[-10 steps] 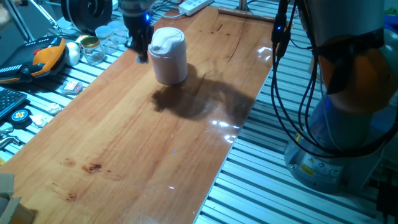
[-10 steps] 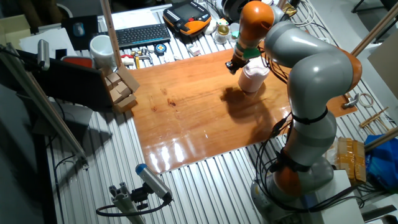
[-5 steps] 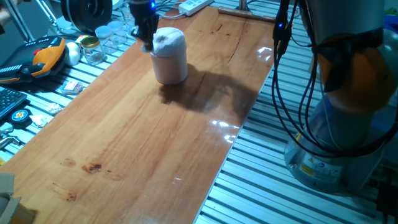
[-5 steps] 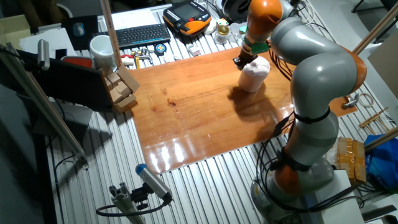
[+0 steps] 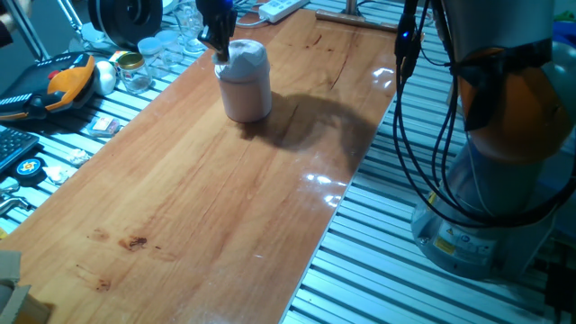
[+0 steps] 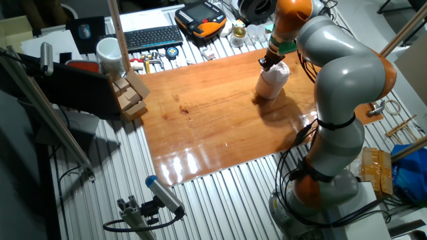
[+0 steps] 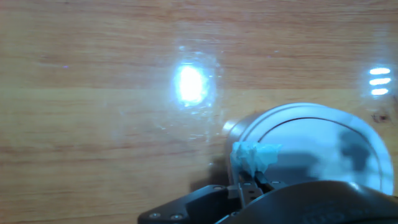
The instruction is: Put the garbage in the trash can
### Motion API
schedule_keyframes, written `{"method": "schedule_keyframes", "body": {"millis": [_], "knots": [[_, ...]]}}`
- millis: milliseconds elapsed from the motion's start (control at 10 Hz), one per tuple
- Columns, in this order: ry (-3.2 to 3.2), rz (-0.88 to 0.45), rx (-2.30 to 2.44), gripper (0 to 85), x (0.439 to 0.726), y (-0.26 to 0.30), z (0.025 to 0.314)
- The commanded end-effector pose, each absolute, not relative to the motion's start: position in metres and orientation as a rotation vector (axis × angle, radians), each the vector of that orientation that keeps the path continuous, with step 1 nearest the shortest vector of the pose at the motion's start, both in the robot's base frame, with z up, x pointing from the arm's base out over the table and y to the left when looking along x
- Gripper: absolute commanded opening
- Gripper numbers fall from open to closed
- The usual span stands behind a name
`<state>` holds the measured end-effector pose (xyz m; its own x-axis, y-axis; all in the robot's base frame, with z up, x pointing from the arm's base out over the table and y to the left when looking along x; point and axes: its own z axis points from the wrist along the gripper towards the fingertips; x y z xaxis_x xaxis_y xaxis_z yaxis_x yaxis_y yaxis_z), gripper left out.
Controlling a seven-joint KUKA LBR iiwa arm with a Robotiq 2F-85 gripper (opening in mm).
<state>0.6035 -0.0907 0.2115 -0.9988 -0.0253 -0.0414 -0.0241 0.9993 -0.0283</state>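
Observation:
The trash can (image 5: pixel 245 81) is a small white bin with a domed lid, standing upright at the far end of the wooden board (image 5: pixel 198 198). It also shows in the other fixed view as the trash can (image 6: pixel 272 80). My gripper (image 5: pixel 221 47) hangs at the lid's far-left edge, just above it, and appears as the gripper (image 6: pixel 267 63) from the other side. In the hand view the gripper (image 7: pixel 252 178) is shut on the garbage (image 7: pixel 255 155), a small crumpled white wad. The wad sits over the rim of the trash can lid (image 7: pixel 323 140).
Clear glass jars (image 5: pixel 155 52) and an orange device (image 5: pixel 70 79) lie off the board's left edge. A power strip (image 5: pixel 281 8) lies beyond the far end. A keyboard (image 6: pixel 152 37), a white mug (image 6: pixel 107 51) and wooden blocks (image 6: pixel 131 97) sit on the other side.
The gripper has risen from beside the bin's left wall and shifted toward the far side, ending over the lid's edge. The bin has stayed put.

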Motion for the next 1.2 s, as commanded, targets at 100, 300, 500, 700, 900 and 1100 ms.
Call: {"method": "schedule_keyframes", "body": {"millis": [100,300,500,700,900,1100], "knots": [[3.099,-0.053,-0.028,0.0,0.605,-0.093,0.209],[3.099,-0.057,-0.023,0.0,0.605,-0.098,0.207],[3.104,-0.057,-0.019,0.0,0.605,-0.104,0.203],[3.102,-0.055,-0.023,0.0,0.605,-0.109,0.198],[3.101,-0.055,-0.026,0.0,0.605,-0.112,0.194],[3.099,-0.05,-0.026,0.0,0.606,-0.114,0.188]]}}
